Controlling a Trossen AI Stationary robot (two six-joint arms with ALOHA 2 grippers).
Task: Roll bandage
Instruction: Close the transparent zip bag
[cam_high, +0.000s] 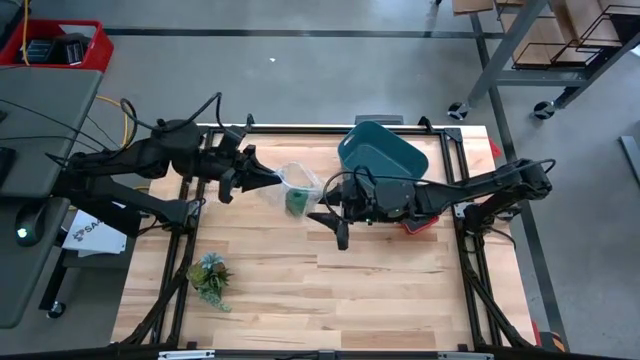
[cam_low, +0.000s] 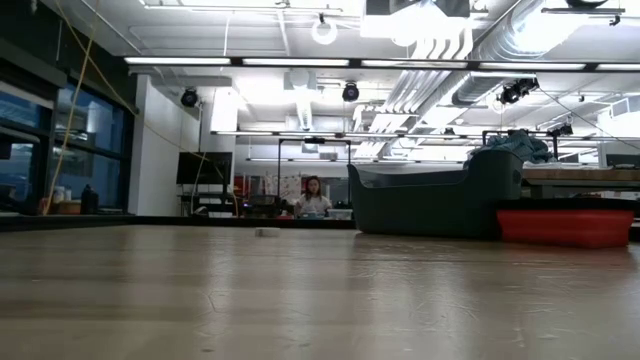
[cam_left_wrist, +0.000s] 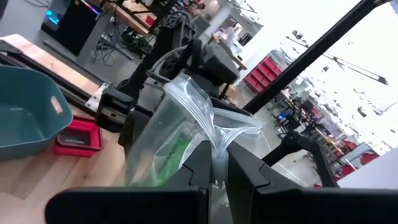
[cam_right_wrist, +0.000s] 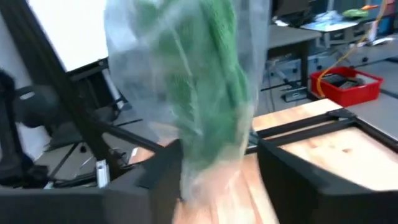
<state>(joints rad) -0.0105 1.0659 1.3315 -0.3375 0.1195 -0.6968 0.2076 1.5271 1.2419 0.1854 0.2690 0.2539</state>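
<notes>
L gripper (cam_high: 268, 178) pinches top edge of a clear plastic bag (cam_high: 297, 187), held above table (cam_high: 330, 290) mid-back. Bandage (cam_high: 297, 203) (green, bunched) sits inside bag. R gripper (cam_high: 322, 217) jaws spread wide around bag's lower end, near teal bin (cam_high: 385, 152).

grey concrete floor (cam_high: 300, 80) around pale wooden tabletop (cam_high: 330, 290); bright ceiling strip lights (cam_low: 250, 62); dark window wall (cam_low: 60, 150); metal shelving rack (cam_high: 560, 50).

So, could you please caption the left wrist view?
Left fingers pinch a clear plastic bag holding the green bandage.
</notes>
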